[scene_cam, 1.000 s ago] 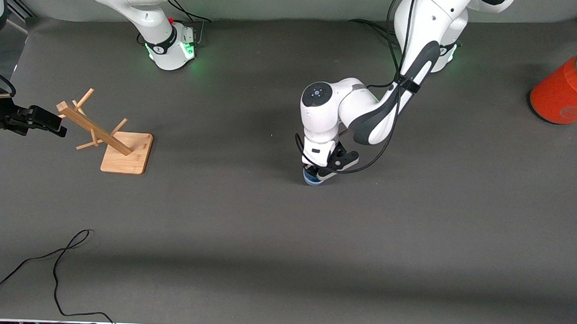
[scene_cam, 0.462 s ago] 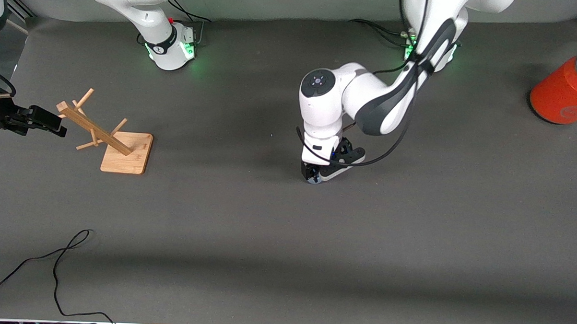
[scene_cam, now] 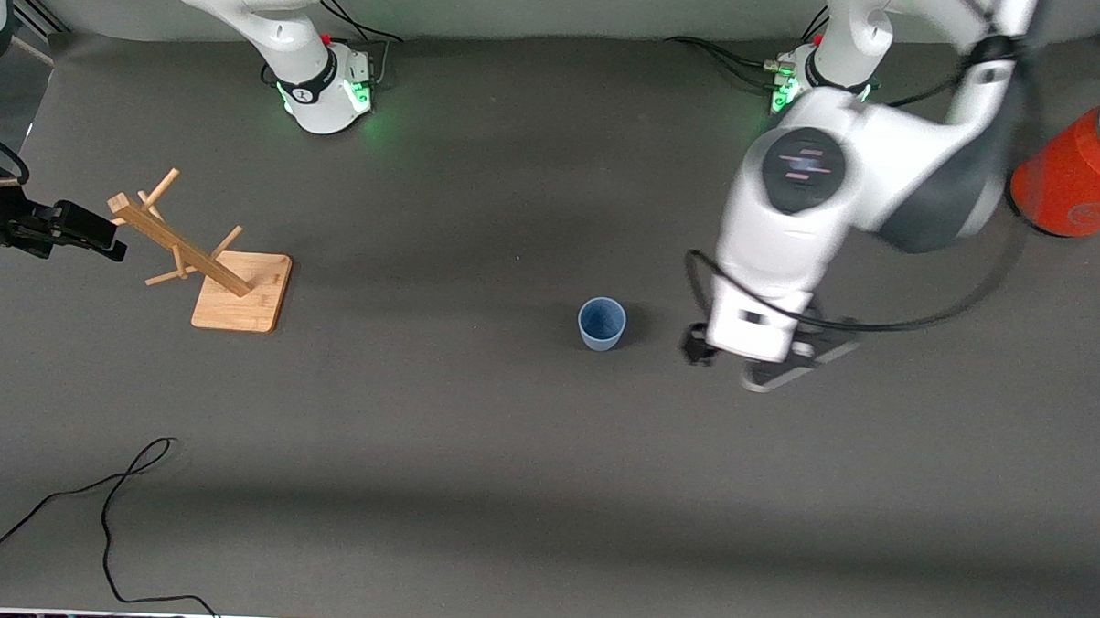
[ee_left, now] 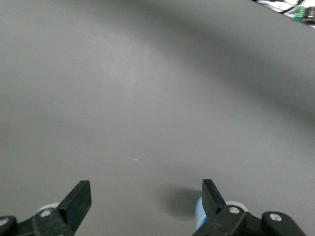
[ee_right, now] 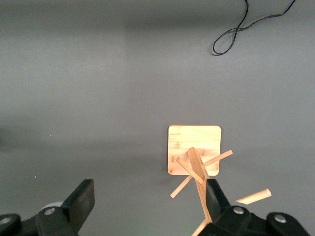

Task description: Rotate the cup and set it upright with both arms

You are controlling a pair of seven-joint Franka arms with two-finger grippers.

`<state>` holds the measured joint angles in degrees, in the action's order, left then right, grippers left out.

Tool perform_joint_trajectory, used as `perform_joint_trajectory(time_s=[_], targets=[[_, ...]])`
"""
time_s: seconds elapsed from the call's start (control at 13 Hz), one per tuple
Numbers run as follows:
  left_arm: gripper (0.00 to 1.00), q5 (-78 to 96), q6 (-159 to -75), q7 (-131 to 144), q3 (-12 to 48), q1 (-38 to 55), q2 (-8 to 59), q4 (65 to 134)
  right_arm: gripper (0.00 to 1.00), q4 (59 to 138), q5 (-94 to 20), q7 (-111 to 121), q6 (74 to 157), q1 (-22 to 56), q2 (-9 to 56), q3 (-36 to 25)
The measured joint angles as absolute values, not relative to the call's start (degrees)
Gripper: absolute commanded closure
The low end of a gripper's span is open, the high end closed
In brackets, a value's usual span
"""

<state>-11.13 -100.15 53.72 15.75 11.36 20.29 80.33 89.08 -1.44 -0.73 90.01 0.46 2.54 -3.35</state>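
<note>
The light-blue cup (scene_cam: pixel 602 323) stands upright, mouth up, alone on the dark mat near the middle of the table. My left gripper (scene_cam: pixel 740 360) is up in the air beside it, toward the left arm's end, blurred. In the left wrist view the left gripper (ee_left: pixel 146 189) is open and empty, and a sliver of the cup (ee_left: pixel 199 216) shows beside one finger. My right gripper (scene_cam: pixel 86 229) waits beside the top of the wooden rack (scene_cam: pixel 213 261). In the right wrist view the right gripper (ee_right: pixel 147 189) is open and empty above the rack (ee_right: pixel 194 147).
A large orange-red cylinder with a grey lid (scene_cam: pixel 1076 172) lies at the left arm's end of the table. A black cable (scene_cam: pixel 95 503) loops on the mat near the front camera and also shows in the right wrist view (ee_right: pixel 246 24).
My left gripper was down over the cup; it has let go, risen and swung toward the left arm's end. The cup now stands free. The right arm has not moved.
</note>
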Motion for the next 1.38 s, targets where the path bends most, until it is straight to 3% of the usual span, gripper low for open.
perform_joint_trajectory(time_s=[0.46, 0.85, 1.38], targets=[[0.00, -4.1, -87.4, 28.7, 14.1, -2.1, 9.7, 81.7, 0.00, 89.1, -1.4, -0.7, 90.0, 0.5, 2.5, -3.4], [0.00, -0.9, -84.8, 10.2, -3.4, 2.8, 3.4, 85.4, 0.00, 89.1, -1.2, -0.7, 90.0, 0.5, 2.5, -3.4], [0.00, -0.9, -84.9, 8.9, -1.1, 0.7, 3.7, 86.6, 0.00, 89.1, -1.1, -0.7, 90.0, 0.5, 2.5, -3.4]])
